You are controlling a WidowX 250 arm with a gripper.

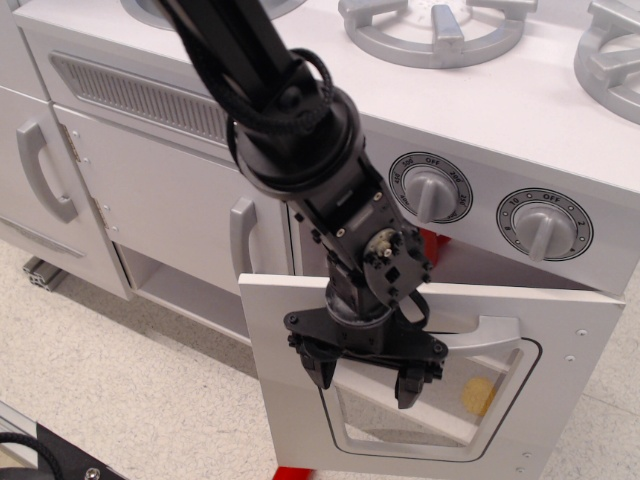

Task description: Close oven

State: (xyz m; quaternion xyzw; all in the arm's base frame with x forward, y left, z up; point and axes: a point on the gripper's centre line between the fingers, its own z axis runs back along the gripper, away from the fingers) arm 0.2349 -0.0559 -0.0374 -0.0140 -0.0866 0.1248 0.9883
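Note:
The white toy oven's door (300,400) hangs partly open, swung outward from the left, with a rounded clear window (440,405) and a curved silver handle (490,335). A red interior part (432,250) shows in the gap above it. Two grey dials (430,190) are visible above the door. My black gripper (365,375) is open and empty. It points down in front of the door's window, just below the handle's left end, with its fingers (322,368) spread apart.
A white cupboard door (170,200) with a vertical grey handle (240,235) is left of the oven. Another handle (40,170) is farther left. Silver burners (435,30) sit on the stovetop. An open shelf (190,295) sits below the cupboard, above the speckled floor (120,390).

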